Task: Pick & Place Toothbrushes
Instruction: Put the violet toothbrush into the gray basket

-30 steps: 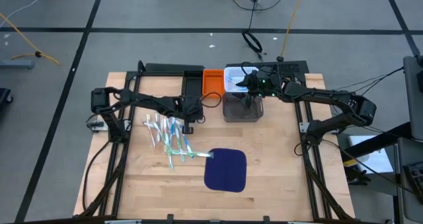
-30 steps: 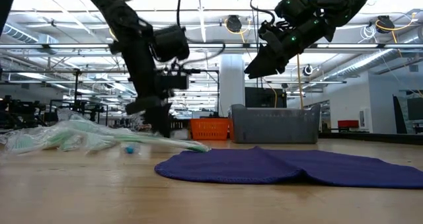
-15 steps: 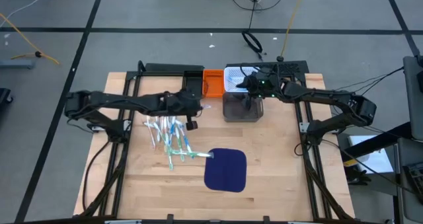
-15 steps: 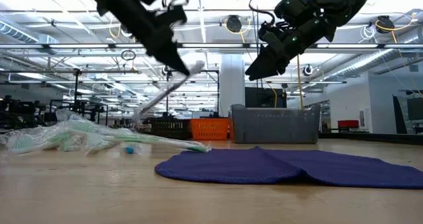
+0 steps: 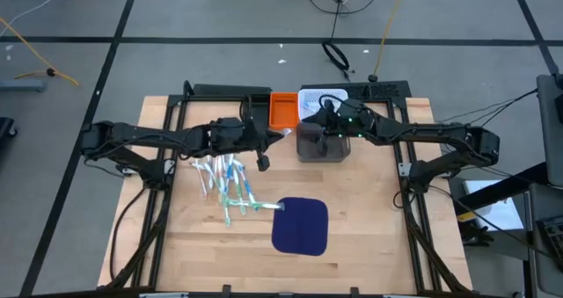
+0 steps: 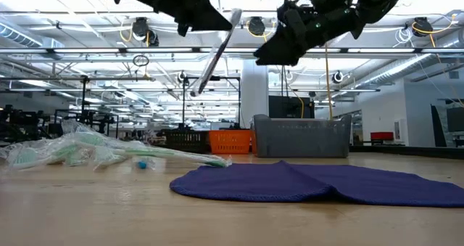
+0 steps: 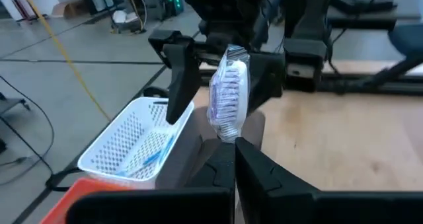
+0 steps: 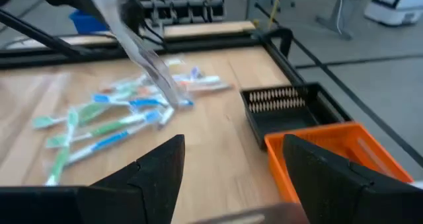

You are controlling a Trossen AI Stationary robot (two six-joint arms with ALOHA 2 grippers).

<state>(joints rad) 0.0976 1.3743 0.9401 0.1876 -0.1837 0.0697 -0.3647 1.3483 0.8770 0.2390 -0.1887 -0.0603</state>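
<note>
The left gripper [image 5: 266, 141] clenches one wrapped toothbrush [image 6: 215, 51] in its jaws, held high above the desk [image 5: 369, 210] (tilted, brush head up). The right gripper [image 5: 318, 124], jaws released, hovers just right of it over the grey bin [image 5: 322, 145].

The left arm reaches across the table from its left side, raised well above the wood, elbow low and forearm level. Its left gripper [image 5: 266, 138] points toward the right arm, fingers [image 7: 225, 164] pressed together. The right arm stretches in from the right side, also held high. Its right gripper [image 5: 321, 127] faces the left one, close by, fingers [image 8: 158, 168] spread wide and holding nothing.
</note>
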